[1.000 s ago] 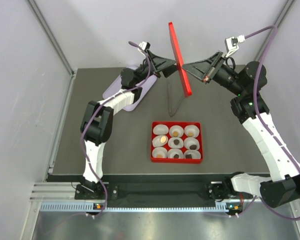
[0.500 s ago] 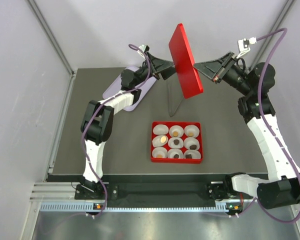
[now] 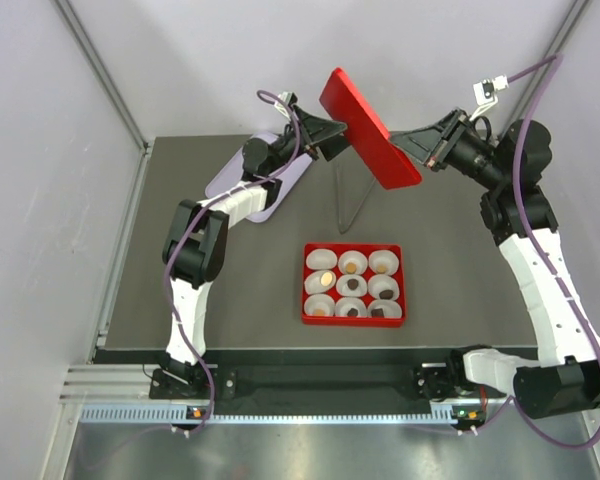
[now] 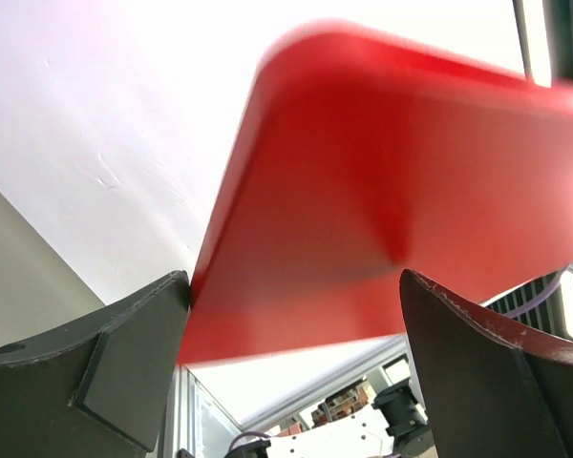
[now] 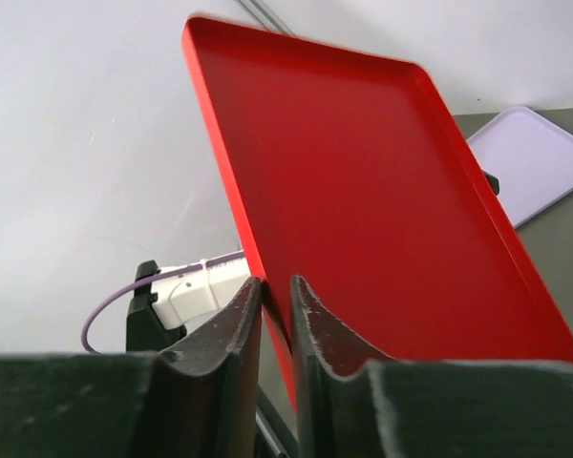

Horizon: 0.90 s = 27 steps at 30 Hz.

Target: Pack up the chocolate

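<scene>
The chocolate (image 3: pixel 352 286) lies as small dark and tan pieces in white paper cups (image 3: pixel 320 258) inside a red box (image 3: pixel 306 285) at the table's middle. My right gripper (image 3: pixel 400 143) is shut on the edge of a red lid (image 3: pixel 370 128) and holds it tilted high above the table's back; the wrist view shows the jaws (image 5: pixel 275 286) pinching the lid's rim (image 5: pixel 363 191). My left gripper (image 3: pixel 342 143) is open at the lid's other side. Its fingers (image 4: pixel 294 281) stand wide apart with the lid's face (image 4: pixel 363 191) just beyond them.
Thin metal tongs (image 3: pixel 348 205) lie on the dark table behind the box. A lavender tray (image 3: pixel 223 178) sits at the back left under the left arm; it also shows in the right wrist view (image 5: pixel 535 157). White walls close the back and sides.
The right gripper has turned the red lid from edge-on and upright to a flatter slant, its broad face now showing. The left arm has stayed in place.
</scene>
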Tool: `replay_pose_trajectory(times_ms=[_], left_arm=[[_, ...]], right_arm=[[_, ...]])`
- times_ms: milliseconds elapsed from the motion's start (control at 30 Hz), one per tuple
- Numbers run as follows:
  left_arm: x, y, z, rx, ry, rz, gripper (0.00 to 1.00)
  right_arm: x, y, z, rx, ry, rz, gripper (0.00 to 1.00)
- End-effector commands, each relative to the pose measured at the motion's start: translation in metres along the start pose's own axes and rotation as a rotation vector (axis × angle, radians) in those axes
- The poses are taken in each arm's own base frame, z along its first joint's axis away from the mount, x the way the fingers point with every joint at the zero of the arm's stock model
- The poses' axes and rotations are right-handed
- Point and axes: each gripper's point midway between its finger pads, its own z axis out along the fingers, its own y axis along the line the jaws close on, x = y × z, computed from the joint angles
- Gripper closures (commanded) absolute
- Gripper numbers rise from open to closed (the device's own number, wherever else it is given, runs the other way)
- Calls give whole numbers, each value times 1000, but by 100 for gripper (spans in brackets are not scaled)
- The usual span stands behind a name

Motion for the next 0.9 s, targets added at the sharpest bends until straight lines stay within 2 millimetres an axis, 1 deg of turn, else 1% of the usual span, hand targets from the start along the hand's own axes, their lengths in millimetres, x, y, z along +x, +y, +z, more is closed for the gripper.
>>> replay_pose_trajectory(times_ms=[0,67,100,167,200,233,267,333,367,400,433,567,667,800,867], left_arm=[[34,-100,-10,392,68,328,6],[35,-97,-11,385,69,325,6],[35,-94,-12,378,72,323,6],[36,-90,-13,367,71,318,7],[36,-87,-14,361,70,314,7],[36,-84,-14,356,69,311,7],[36,-82,-15,352,69,307,7],[37,-77,-16,343,68,300,7],[37,-75,-16,339,67,297,7],[37,-71,-16,333,66,292,7],[37,-70,-17,330,66,290,7],[38,-66,-17,323,70,289,7],[39,-63,-18,318,76,287,7],[40,-60,-20,309,86,291,7],[39,-58,-22,301,85,290,6]], right_arm=[[1,-24,0,80,-3,-22,85],[5,-24,1,65,3,-8,91],[10,-26,1,61,12,2,94],[12,-23,2,28,16,11,100],[18,-27,3,25,26,26,100],[20,-26,4,14,32,42,100],[18,-23,5,-7,21,35,100],[24,-26,6,-22,26,60,100],[21,-22,6,-45,13,50,100],[25,-24,7,-53,19,78,100],[24,-22,7,-65,13,83,100],[20,-16,10,-121,-15,109,100],[13,-11,12,-156,-40,126,100],[-4,1,13,-206,-86,123,100],[-9,1,15,-204,-93,125,100]])
